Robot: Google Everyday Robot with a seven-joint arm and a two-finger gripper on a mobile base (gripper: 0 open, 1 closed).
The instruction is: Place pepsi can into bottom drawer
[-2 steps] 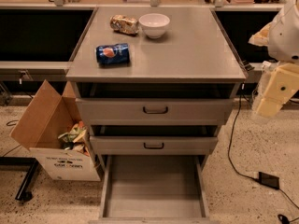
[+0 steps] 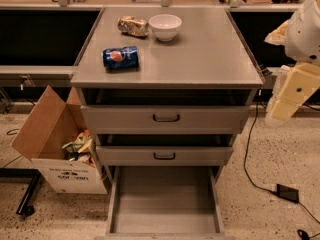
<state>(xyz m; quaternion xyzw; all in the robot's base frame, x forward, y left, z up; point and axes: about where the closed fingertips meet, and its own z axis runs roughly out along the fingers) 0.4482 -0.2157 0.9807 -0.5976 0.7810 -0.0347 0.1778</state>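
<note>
A grey metal cabinet (image 2: pixel 200 54) is seen at centre, standing on a speckled floor (image 2: pixel 290 149). The bottom drawer (image 2: pixel 165 204) is pulled out towards the camera, and its plain grey floor is exposed. Above it, the middle drawer (image 2: pixel 200 155) and the top drawer (image 2: pixel 210 118) are seen, each with a black handle and a dark gap above its front.

A cardboard box (image 2: pixel 40 129) is placed on the floor just left of the cabinet. Its flap is open and crumpled coloured wrappers (image 2: pixel 79 146) are seen inside.

The white robot arm (image 2: pixel 307 29) is seen at the right edge, beside the cabinet's right side. The gripper (image 2: pixel 282 106) hangs below it on a cream-coloured segment, higher than the cabinet top and off to the right of the cabinet. How far it is open cannot be told. Nothing is seen held in it.

On the cabinet top, a white bowl (image 2: pixel 165 26) is set upright near the back. The pepsi can (image 2: pixel 120 57) is laid on its side near the front left, well apart from the gripper and not in the drawer. A tan snack packet (image 2: pixel 133 25) is laid just left of the bowl, behind the can.

A black cable (image 2: pixel 248 154) is run across the floor at right to a small black adapter (image 2: pixel 287 193).
</note>
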